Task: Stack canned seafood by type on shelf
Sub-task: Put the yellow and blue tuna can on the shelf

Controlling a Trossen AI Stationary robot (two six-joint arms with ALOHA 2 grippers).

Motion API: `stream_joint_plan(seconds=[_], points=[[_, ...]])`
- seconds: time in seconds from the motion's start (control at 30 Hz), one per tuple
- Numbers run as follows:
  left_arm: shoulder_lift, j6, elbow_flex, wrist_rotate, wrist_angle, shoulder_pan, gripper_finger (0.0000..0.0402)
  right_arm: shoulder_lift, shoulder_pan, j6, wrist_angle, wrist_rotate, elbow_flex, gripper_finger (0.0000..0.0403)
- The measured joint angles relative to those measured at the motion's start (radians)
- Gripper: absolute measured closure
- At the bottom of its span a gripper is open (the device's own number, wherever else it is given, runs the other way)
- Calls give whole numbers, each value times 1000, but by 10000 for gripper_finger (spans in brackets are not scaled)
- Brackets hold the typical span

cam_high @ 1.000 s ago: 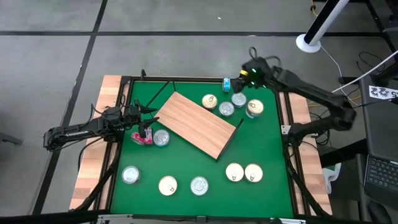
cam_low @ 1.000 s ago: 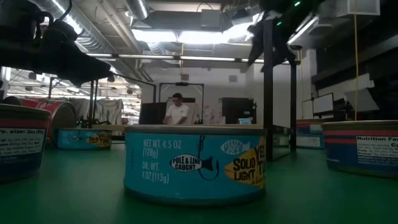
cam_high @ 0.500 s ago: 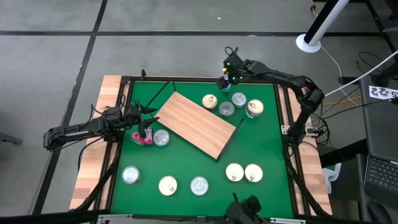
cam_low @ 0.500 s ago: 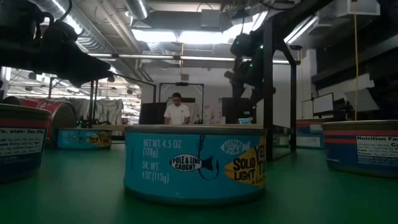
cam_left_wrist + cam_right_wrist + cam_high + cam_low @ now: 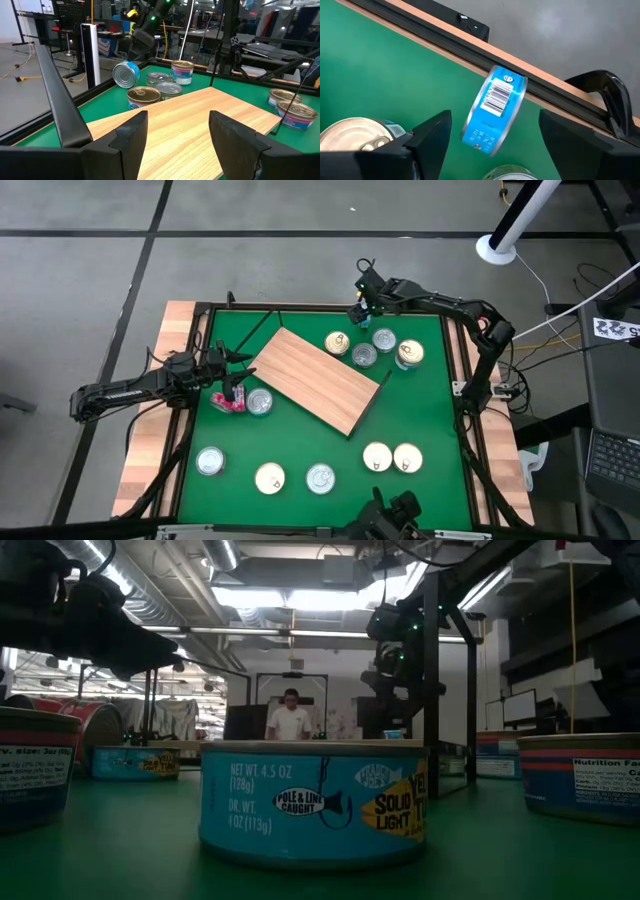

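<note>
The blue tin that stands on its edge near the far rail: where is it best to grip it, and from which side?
Judging by its pose, grip the blue tin across its two flat faces, coming from above. It stands tilted on its rim beside the rail, so the curved wall would likely roll. The right gripper, jaws open, already hovers there.

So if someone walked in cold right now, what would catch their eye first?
Probably the blue tin standing on its edge against the table's far rail, with the right gripper open above it. Next, the wooden shelf lying askew mid-table with no tins on it. The left gripper waits open at the table's left side, beside a pink-labelled tin.
</note>
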Motion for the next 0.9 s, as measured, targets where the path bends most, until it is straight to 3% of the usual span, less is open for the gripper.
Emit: stream_joint_plan(seconds=[0.5, 0.9], points=[[0, -4, 0, 0, 0, 0, 194, 85, 0, -43, 27, -9, 0, 112], [0, -4, 0, 0, 0, 0, 194, 85, 0, -74, 34, -9, 0, 258]])
